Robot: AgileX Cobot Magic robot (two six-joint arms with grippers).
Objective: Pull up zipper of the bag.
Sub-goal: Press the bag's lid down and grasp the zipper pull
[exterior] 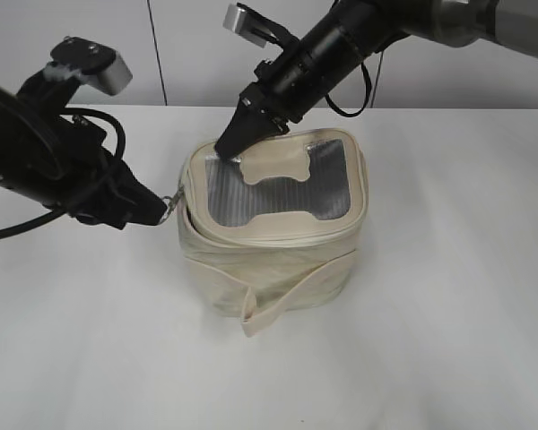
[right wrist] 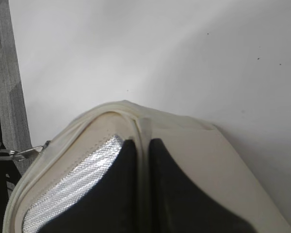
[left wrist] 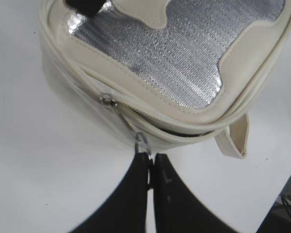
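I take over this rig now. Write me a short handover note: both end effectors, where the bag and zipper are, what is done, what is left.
Left end effector: shut on the pull at the bag's left side.
Right end effector: shut, its tip pressing on the lid's back-left corner, pinching a fold of the cream edge.
Bag: upright mid-table, strap hanging at the front.
Zipper: closed from the slider toward the left side; a dark gap shows under the lid toward the strap side, so it is partly open.
Left to do: draw the pull along the track until the gap closes, then release both.
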